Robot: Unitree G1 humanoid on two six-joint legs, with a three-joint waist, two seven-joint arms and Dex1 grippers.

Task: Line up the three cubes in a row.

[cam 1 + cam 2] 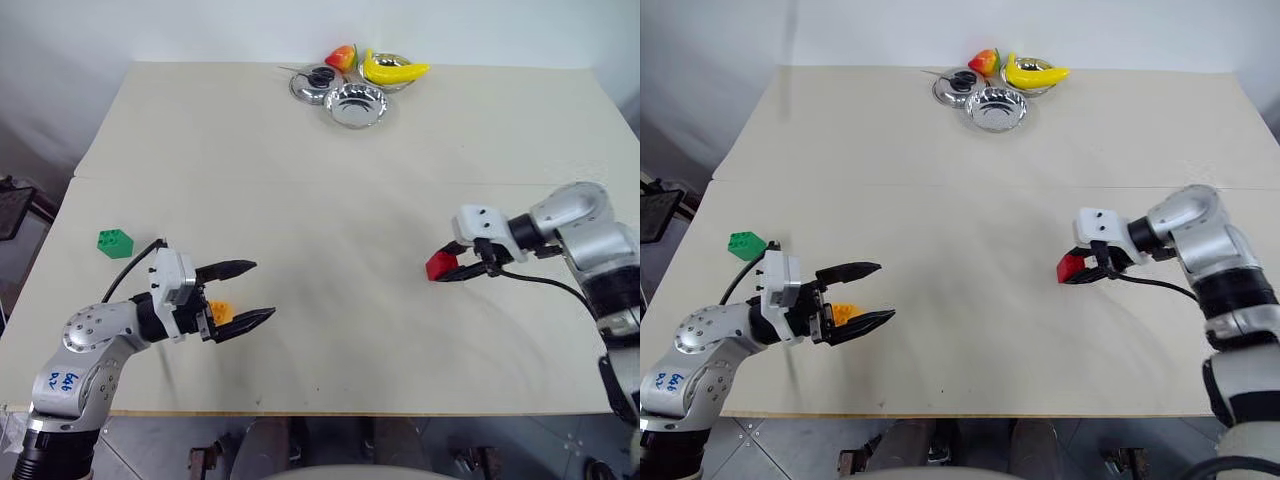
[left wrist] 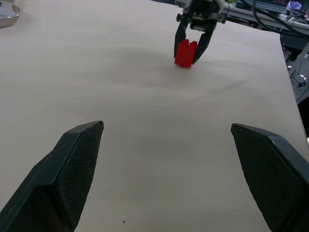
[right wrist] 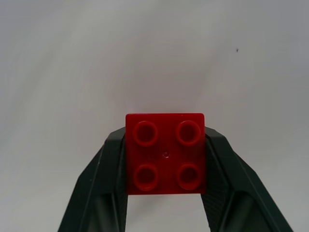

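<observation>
1. A wide, pale beige table [image 1: 330, 150] is seen from above, with both arms reaching over its near half.
2. The left gripper [image 1: 243, 292] is held low over the near left part of the table, and its two black fingers are spread wide apart with nothing between them.
3. The right gripper [image 1: 462, 268] is set over the right part of the table, and its jaws are clamped on the small red plastic studded cube [image 1: 440, 266]; in the right wrist view the cube [image 3: 165, 153] is pressed between both fingers on two opposite sides, its four studs facing the camera.
4. Whether the red cube rests on the table or is raised just off it cannot be told.
5. Three shiny round metal bowls [image 1: 355, 104] are grouped at the far edge of the table, and a yellow banana [image 1: 395, 71] is laid across one of them.
6. A red-orange fruit [image 1: 342, 57] is placed just beside the banana, at the far edge.
7. The small green plastic studded cube [image 1: 115, 242] is found near the left edge of the table, behind the left arm.
8. The small orange plastic studded cube [image 1: 221, 312] is seen on the table just behind the left gripper's fingers, partly hidden by them, and well apart from the red cube.
</observation>
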